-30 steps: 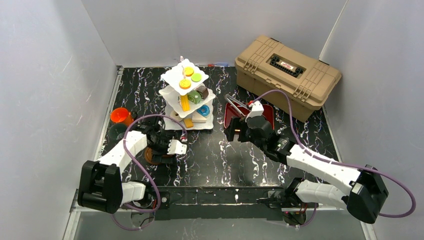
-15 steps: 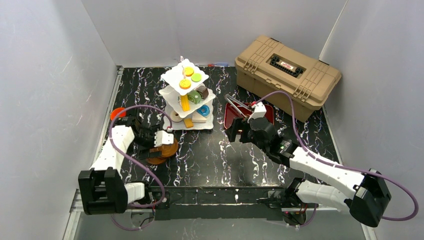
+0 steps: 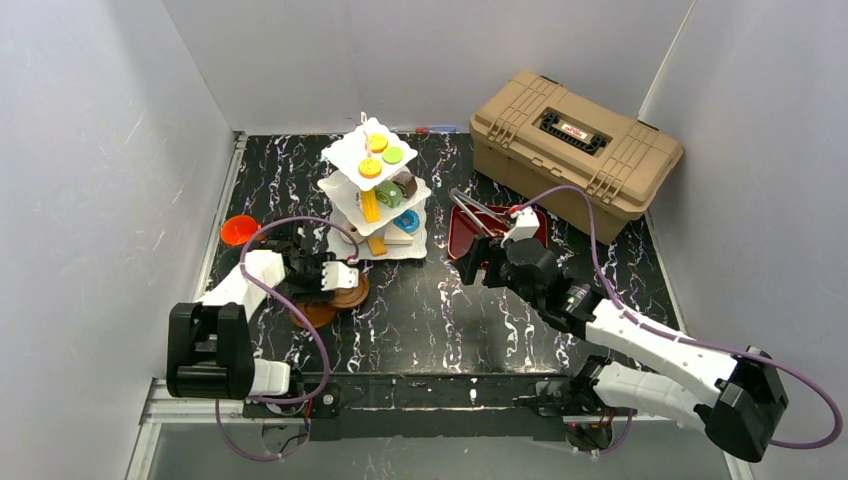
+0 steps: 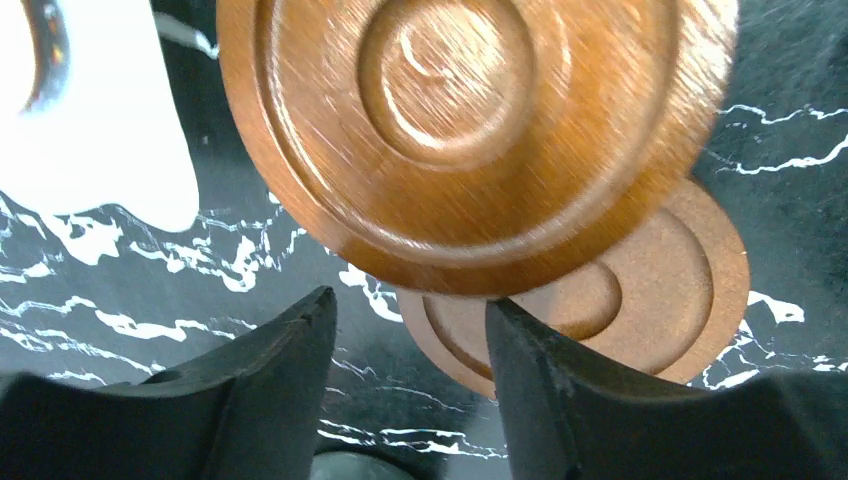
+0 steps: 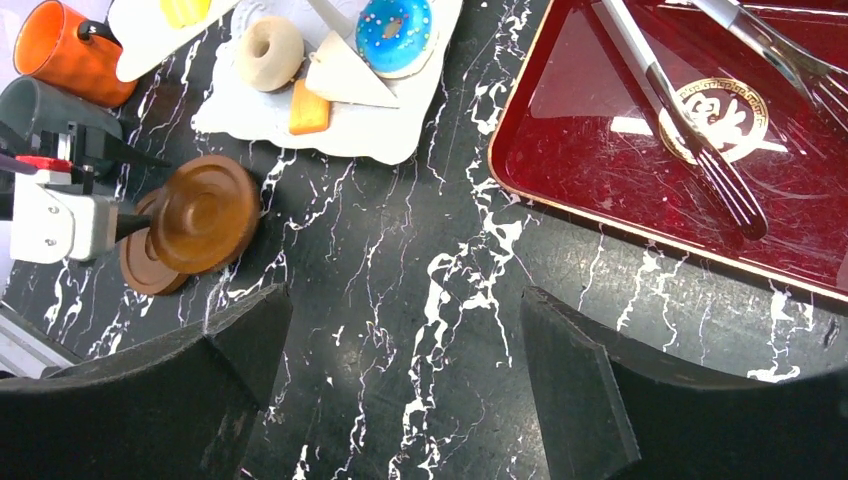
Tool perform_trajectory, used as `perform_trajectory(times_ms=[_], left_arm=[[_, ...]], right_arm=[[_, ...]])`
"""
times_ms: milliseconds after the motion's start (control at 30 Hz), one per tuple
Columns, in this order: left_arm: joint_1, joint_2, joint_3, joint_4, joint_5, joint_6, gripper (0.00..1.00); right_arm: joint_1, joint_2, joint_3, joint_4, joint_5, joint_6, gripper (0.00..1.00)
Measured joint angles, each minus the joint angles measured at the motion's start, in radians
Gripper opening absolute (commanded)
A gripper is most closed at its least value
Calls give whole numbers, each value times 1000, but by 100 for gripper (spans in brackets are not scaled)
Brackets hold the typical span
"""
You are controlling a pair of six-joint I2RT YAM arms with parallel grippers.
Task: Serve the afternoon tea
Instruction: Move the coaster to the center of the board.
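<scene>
Now: left gripper point(image 4: 410, 300) at top brown saucer point(image 4: 470, 130), rim just beyond half-closed fingertips point(image 4: 270, 370); grip unclear.
Likely stiff, light, slick: pinch rim; right gripper point(image 5: 405, 300) wide, empty.

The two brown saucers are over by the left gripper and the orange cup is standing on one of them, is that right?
Not quite. The orange cup is not on a saucer: it stands on the table beside the dark cup, apart from both brown saucers. The right wrist view shows this. The saucers are by the left gripper, as you said.
</scene>
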Motion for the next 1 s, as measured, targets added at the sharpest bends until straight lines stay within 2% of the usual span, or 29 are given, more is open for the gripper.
perform_trajectory(times_ms=[333,633,833,1000], left_arm=[[-253,16,-2,47,-31,-5,50],[-407,51,27,23,-103,-21,52],[-478,71,76,-71,-74,-71,56],[-480,21,106,-164,-45,-134,58]], right_arm=[[0,-27,-22,-6,5,25,91],[0,-60,-53,-10,20,40,91],[0,-76,-53,-12,28,47,90],[0,-71,-64,-1,30,47,80]])
